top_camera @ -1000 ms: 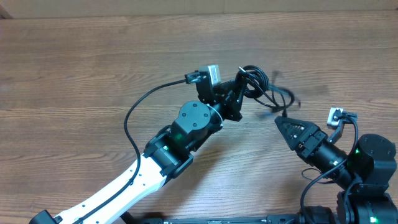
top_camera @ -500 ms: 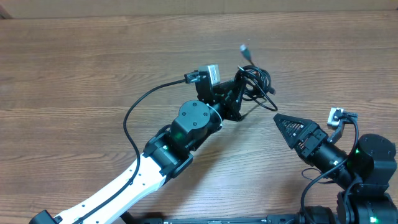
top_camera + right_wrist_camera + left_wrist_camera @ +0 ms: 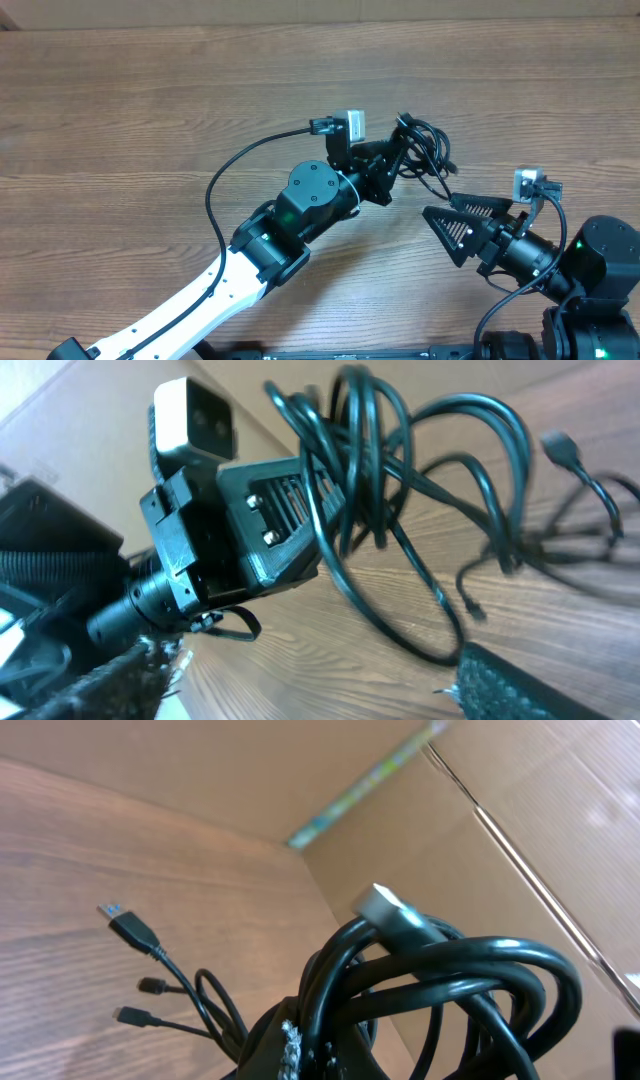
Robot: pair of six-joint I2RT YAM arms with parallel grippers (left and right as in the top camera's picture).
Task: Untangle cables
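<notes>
The cables (image 3: pixel 430 150) are a knot of thin black cords hanging from my left gripper (image 3: pixel 400 152), which is shut on them above the middle of the table. In the left wrist view the looped cables (image 3: pixel 450 975) fill the lower right of the frame, a silver-tipped plug (image 3: pixel 385 905) sticks up, and loose plug ends (image 3: pixel 125 925) dangle to the left. My right gripper (image 3: pixel 447 232) is open and empty, just right of and below the bundle. From the right wrist view, the cables (image 3: pixel 370 460) hang off the left gripper (image 3: pixel 275 530), one loop reaching down near my right finger (image 3: pixel 540 685).
The wooden table (image 3: pixel 150 100) stretches to the left and far side. The left arm's own thick black wire (image 3: pixel 212 195) arcs out to the left of the arm. A cardboard wall (image 3: pixel 500 800) stands beyond the table.
The left gripper shifted slightly right with the bundle, and the trailing cords and a swinging plug gathered in closer. The right gripper turned and moved left and down, its jaws now showing spread wide.
</notes>
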